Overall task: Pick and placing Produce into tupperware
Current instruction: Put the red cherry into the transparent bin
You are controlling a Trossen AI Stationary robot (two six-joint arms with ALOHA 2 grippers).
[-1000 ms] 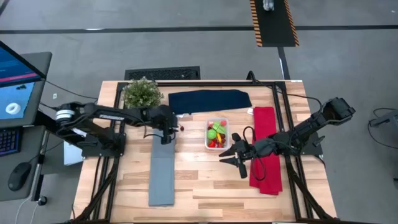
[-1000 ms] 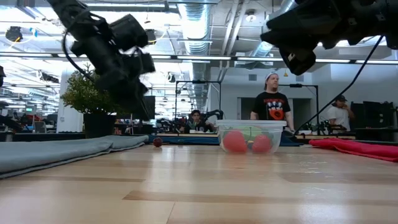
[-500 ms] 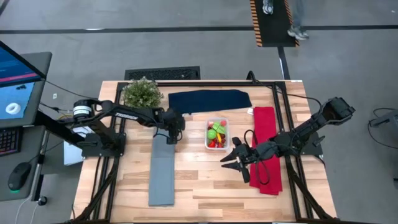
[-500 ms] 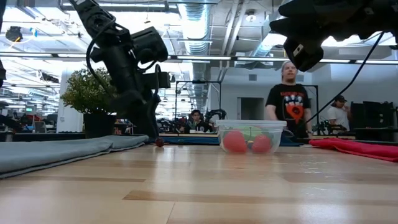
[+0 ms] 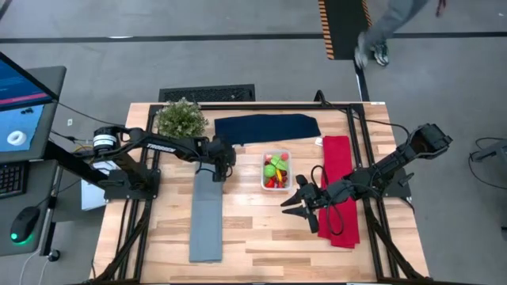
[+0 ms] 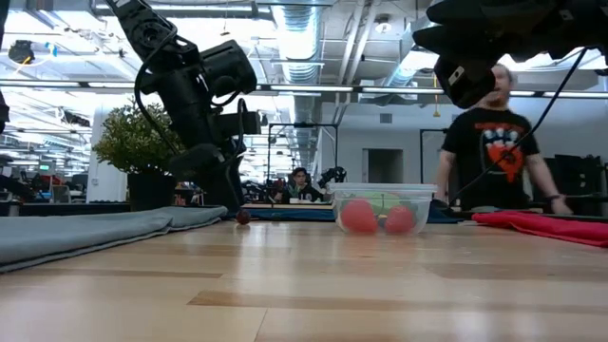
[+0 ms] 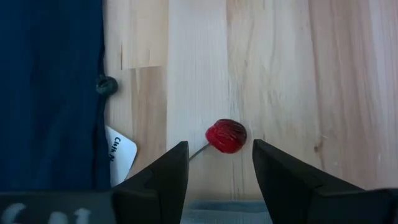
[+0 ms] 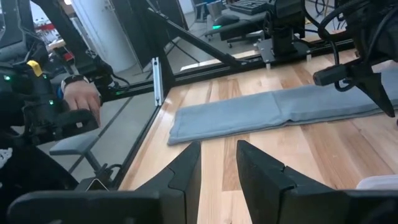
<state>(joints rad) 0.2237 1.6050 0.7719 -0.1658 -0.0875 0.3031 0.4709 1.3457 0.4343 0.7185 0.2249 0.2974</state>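
Note:
The clear tupperware [image 5: 276,170] stands at mid-table with lime-green, red and yellow produce inside; the low view shows two red pieces through its wall [image 6: 384,209]. A small dark red cherry [image 7: 226,135] lies on bare wood beside the navy cloth, and it also shows in the low view [image 6: 242,218]. My left gripper [image 5: 220,163] is open and low over the far end of the grey cloth. Its fingertips [image 7: 219,148] stand on either side of the cherry, just short of it. My right gripper [image 5: 291,200] hangs part shut above the table, near-right of the tupperware.
A grey cloth [image 5: 207,214] runs toward the near edge. A navy cloth [image 5: 267,128] lies at the far side, beside a potted plant [image 5: 181,119]. A red cloth [image 5: 339,190] lies under the right arm. A person [image 6: 494,142] moves behind the table.
My left gripper has dropped toward the table and moved toward the right and far side, reaching the cherry, still open. The cherry has stayed in place. A person has walked across the room behind the table.

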